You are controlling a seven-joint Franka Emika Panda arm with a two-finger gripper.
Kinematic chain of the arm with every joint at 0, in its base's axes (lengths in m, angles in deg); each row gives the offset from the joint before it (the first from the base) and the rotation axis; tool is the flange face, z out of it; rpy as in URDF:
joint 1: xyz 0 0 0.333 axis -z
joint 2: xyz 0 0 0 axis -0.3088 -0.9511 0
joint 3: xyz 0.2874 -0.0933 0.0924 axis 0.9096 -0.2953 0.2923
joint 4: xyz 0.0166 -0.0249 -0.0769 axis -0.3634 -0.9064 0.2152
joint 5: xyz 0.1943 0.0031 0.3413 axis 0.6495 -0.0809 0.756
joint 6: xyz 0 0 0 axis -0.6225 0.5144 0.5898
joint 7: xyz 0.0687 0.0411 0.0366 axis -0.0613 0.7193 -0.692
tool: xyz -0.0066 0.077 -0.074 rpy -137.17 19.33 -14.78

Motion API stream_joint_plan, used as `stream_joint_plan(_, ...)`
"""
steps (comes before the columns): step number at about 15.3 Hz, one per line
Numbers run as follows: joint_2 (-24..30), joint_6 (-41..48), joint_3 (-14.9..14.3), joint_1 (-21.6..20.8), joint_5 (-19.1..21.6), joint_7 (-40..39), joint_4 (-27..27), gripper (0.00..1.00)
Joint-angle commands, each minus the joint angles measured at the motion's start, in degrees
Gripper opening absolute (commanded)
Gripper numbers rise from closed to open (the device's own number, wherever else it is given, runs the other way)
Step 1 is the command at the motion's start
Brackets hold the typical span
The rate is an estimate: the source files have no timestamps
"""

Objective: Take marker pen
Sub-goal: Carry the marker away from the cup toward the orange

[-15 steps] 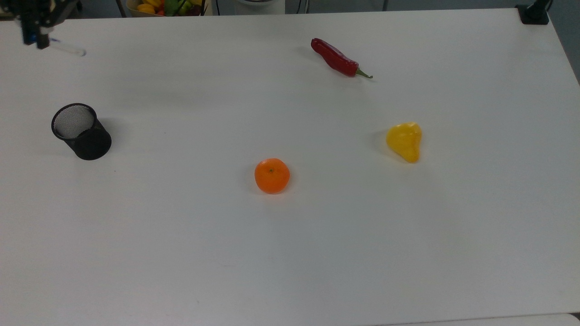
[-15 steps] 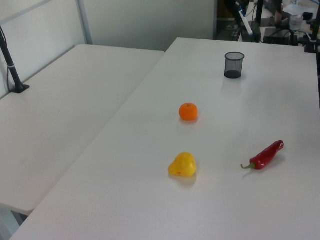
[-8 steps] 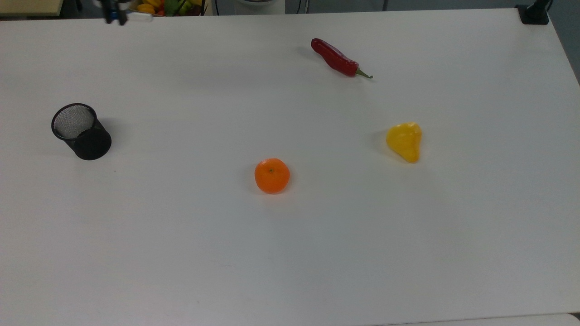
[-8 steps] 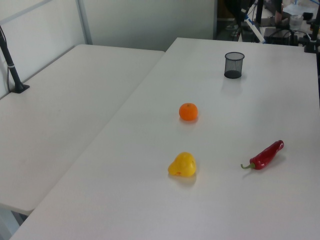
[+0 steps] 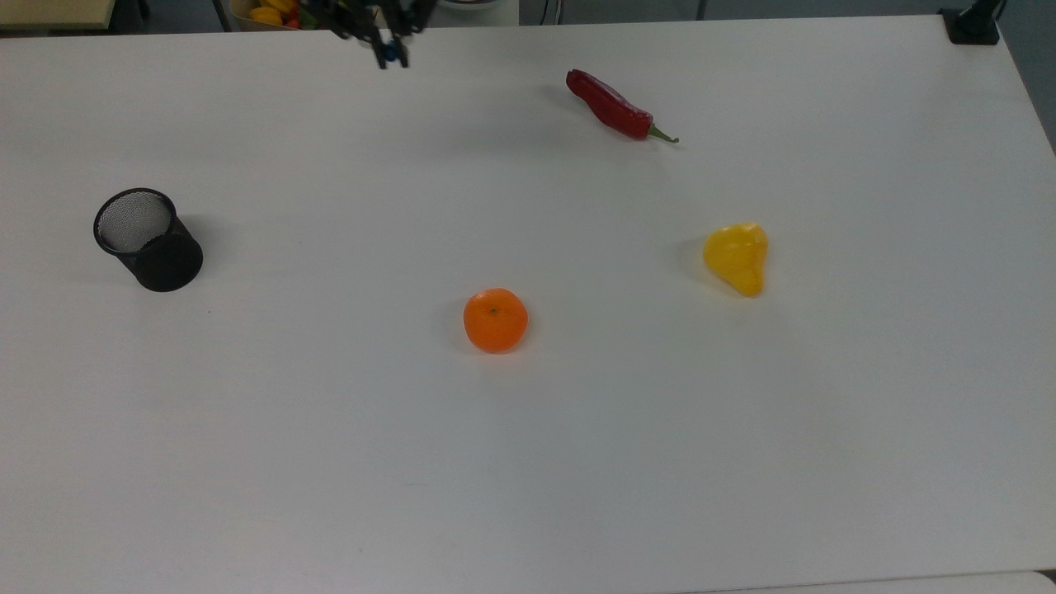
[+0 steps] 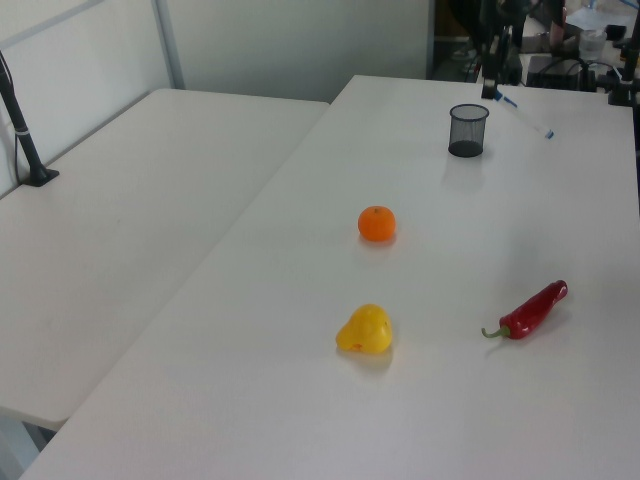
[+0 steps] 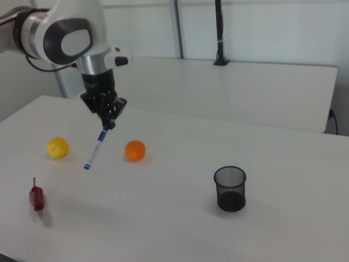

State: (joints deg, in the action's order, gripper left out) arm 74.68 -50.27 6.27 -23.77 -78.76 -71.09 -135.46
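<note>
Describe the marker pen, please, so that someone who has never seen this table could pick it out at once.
Start at the white robot arm over the white table in the right view and follow it down to its black gripper. The marker pen hangs slanted from that gripper, clear of the tabletop. It is the one slim white stick with blue ends; the mesh cup, orange, yellow fruit and chilli rest on the table.

Top view overhead, left and right views opposite, sharing table (image 5: 577,462)
</note>
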Motion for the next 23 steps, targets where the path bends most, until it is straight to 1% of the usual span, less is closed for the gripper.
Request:
stream_joint_plan(1,-1.66,0.18,3.39,0.07,1.14,0.68,-3.58,0.03)
stream_joint_plan(2,-2.80,0.00,3.74,0.07,1.67,0.94,-3.58,0.03)
stream_joint_plan(4,-5.09,-0.96,5.41,0.07,1.85,1.21,-3.58,0.03)
stream_joint_plan(9,-7.56,-12.46,7.87,0.07,1.85,1.91,-8.41,0.03)
stream_joint_plan(15,-12.74,-16.87,8.76,-0.02,1.85,2.87,-8.42,0.03)
stream_joint_plan(17,-14.24,-18.53,9.89,-0.02,1.85,3.75,-8.42,0.03)
stream_joint_plan(21,-16.79,-21.78,10.16,-0.02,1.85,3.93,-8.33,0.06)
stream_joint_plan(22,-17.23,-22.67,10.16,-0.02,1.85,3.93,-8.33,0.08)
stream_joint_plan(23,-17.49,-23.11,10.16,-0.02,1.85,3.93,-8.24,0.19)
